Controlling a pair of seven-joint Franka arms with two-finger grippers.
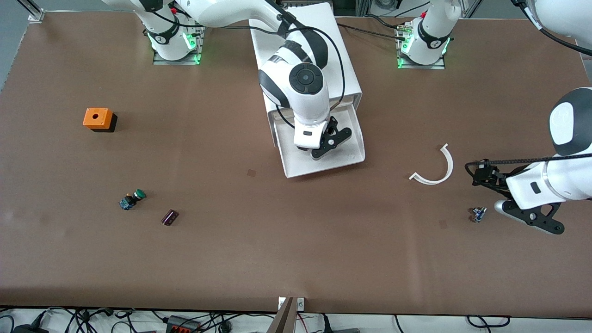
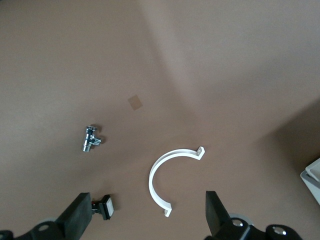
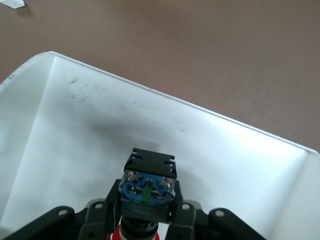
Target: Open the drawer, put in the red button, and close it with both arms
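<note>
Clamped on the red button [image 3: 146,200], my right gripper [image 1: 323,147] hangs over the open drawer [image 1: 354,159] so the button can drop inside. From my right wrist, its blue-black body points at the drawer's white floor. From my left wrist, my left gripper [image 2: 147,220], jaws wide and empty, waits over the table beside a white clip [image 2: 160,172], well apart from the drawer.

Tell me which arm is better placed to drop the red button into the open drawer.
Right. Its tool already grips the red button directly over the open drawer. The left tool is open over bare table near the white clip.
</note>
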